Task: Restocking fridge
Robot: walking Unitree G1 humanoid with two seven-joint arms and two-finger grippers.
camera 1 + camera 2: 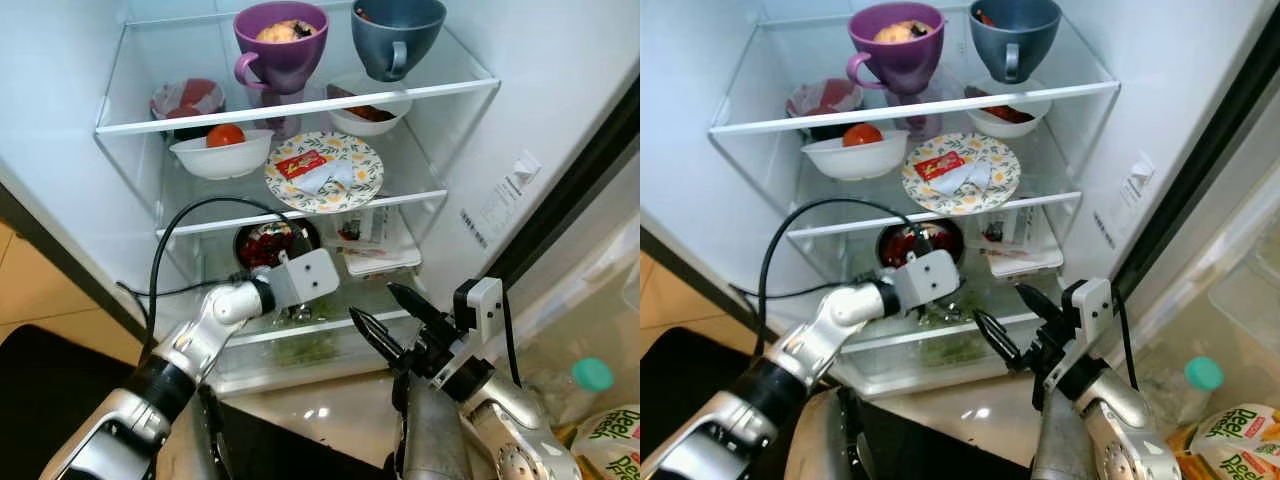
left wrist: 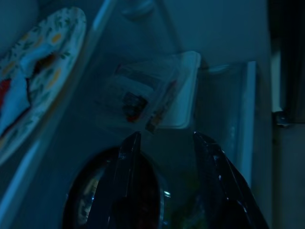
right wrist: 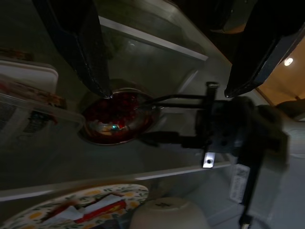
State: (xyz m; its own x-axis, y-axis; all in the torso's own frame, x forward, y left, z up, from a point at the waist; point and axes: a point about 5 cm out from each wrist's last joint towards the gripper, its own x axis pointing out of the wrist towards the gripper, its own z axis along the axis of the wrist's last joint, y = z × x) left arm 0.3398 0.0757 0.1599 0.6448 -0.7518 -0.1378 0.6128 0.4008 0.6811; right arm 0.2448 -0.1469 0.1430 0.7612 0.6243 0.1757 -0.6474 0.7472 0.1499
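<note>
The fridge stands open before me. A dark bowl of red fruit [image 1: 266,244] sits on the third glass shelf, next to a clear food package [image 1: 376,240] on a white tray. My left gripper [image 2: 166,137] reaches into that shelf, open, its fingers just above the bowl's rim [image 2: 161,205] with nothing between them. Its white wrist box [image 1: 306,278] hides the fingers in the eye views. My right gripper [image 1: 373,303] hangs open and empty in front of the shelf's edge, below the package.
Higher shelves hold a purple mug [image 1: 281,42], a blue-grey mug [image 1: 396,32], a white bowl with a tomato [image 1: 222,152] and a floral plate [image 1: 324,171]. A drawer of greens [image 1: 300,347] lies below. A teal-capped bottle [image 1: 591,376] and a snack bag [image 1: 612,437] are at right.
</note>
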